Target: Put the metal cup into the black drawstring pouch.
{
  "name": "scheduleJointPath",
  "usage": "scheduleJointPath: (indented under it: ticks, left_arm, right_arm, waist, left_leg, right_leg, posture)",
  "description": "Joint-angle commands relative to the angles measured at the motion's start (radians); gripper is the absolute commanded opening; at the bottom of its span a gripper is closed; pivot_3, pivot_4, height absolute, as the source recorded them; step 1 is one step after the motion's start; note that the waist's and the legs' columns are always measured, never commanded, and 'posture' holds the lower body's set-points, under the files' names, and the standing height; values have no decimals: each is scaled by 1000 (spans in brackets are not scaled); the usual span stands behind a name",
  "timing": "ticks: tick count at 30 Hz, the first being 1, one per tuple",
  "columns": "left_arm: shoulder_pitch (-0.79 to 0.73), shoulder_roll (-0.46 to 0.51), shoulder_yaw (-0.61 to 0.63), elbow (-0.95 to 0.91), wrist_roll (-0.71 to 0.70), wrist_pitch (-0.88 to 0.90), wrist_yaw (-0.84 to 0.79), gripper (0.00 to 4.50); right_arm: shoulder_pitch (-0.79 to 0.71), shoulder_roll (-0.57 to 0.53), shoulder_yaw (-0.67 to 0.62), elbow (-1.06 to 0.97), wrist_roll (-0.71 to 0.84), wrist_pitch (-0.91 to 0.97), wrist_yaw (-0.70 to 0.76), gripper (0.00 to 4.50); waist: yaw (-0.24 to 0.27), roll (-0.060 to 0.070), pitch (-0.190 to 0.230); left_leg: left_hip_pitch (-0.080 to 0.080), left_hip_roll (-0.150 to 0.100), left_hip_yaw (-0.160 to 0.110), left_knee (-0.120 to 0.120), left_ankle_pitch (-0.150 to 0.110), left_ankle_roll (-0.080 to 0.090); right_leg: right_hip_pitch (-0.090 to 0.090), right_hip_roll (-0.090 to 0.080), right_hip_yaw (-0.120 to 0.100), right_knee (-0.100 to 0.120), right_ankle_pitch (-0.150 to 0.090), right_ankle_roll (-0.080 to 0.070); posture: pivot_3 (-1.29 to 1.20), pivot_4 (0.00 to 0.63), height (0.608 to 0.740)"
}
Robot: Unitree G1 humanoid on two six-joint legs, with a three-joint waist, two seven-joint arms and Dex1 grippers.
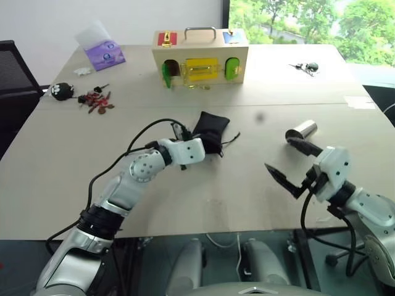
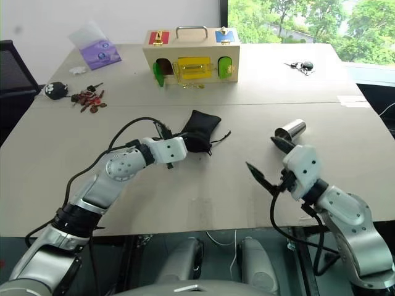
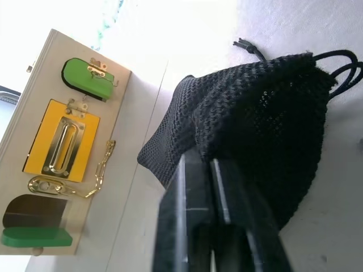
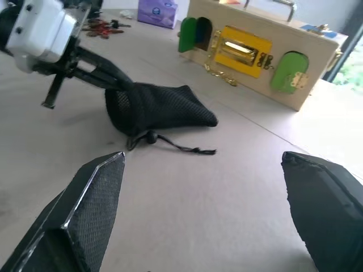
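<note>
Shiny silver cylindrical metal cup point(image 1: 301, 131): on its side on the beige table point(image 1: 74, 166), just beyond the right gripper point(image 1: 289, 161), apart from its wide-spread, empty black fingers point(image 4: 85, 215). Soft black mesh drawstring pouch point(image 1: 208, 132): mid-table, well left of the cup, pinched at one edge by the closed left gripper point(image 3: 211, 165).

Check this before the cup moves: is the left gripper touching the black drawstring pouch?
Touching. The left wrist view shows the left gripper shut, its fingertips pinching the mesh of the black drawstring pouch.
</note>
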Motion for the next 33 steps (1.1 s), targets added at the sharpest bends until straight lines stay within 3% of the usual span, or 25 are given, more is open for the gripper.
scheduleJointPath:
  ticks: [1, 7, 18, 23, 33]
  left_arm:
    - [-21, -20, 63, -27, -67, 51, -39, 21]
    - [-27, -85, 183, -151, -265, 455, -127, 21]
    - [-74, -179, 393, -339, -404, 1081, 57, 21]
    - [-81, -217, 390, -409, -405, 1180, 134, 21]
    - [-77, -196, 388, -433, -432, 1183, 161, 21]
  right_arm:
    - [-50, -61, 21, -47, -130, 88, -80, 4500]
    - [-186, -71, 82, 52, -283, 92, -154, 4500]
    - [-328, -100, 180, 311, -523, 90, -186, 4500]
    - [-393, -65, 217, 388, -589, 115, -201, 4500]
    - [-456, -23, 234, 412, -648, 218, -176, 4500]
  waist:
    - [0, 0, 0]
    - [-3, 0, 0]
    - [-3, 0, 0]
    - [-2, 0, 0]
    - [-2, 0, 0]
  left_leg:
    - [0, 0, 0, 0, 0, 0]
    - [0, 0, -1, 1, 0, 0]
    - [0, -1, -1, 1, 0, 0]
    - [0, -1, -1, 1, 0, 0]
    - [0, -1, -1, 1, 0, -1]
  right_leg:
    - [0, 0, 0, 0, 0, 0]
    - [0, 0, -1, 1, 0, 0]
    - [0, 0, -1, 1, 0, 0]
    - [0, 0, -1, 1, 0, 0]
    - [0, -1, -1, 2, 0, 0]
  posture:
    - [0, 150, 740]
    - [0, 150, 740]
    - [0, 150, 740]
    - [0, 150, 740]
    - [0, 150, 740]
